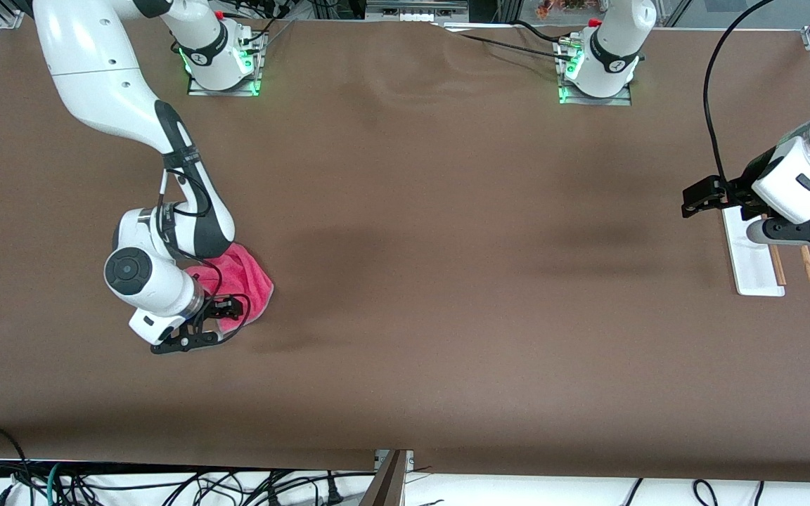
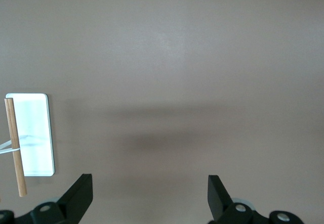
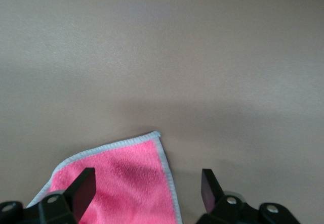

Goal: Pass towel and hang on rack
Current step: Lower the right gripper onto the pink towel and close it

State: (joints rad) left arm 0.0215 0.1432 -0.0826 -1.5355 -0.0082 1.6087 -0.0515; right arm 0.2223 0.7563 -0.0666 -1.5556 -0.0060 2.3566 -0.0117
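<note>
My right gripper hangs low over the towel, near the right arm's end of the table, and its fingers stand spread wide apart with nothing pinched between them. In my right wrist view one black finger sits over the pink cloth while the other is over bare brown table beside the towel's grey-stitched edge; I cannot tell whether either fingertip touches the fabric. The towel lies flat there with one corner pointing out past my fingers. My left gripper waits at the left arm's end of the table, over the rack, and its fingers are also spread fully, holding nothing. The front view shows the things my wrist cameras cannot: both arms at once, the towel partly hidden under my right wrist, bunched a little where it pokes out, and the long stretch of table that keeps the towel well apart from the rack. It shows the rack's white base with two brown sticks lying just beside it, half covered by my left hand. My left wrist view gives a cleaner look at that rack: the white rectangular base and one wooden stick crossing its edge, with a thin pale line running off the stick. My right wrist view alone shows the towel's stitched border and its corner clearly.
</note>
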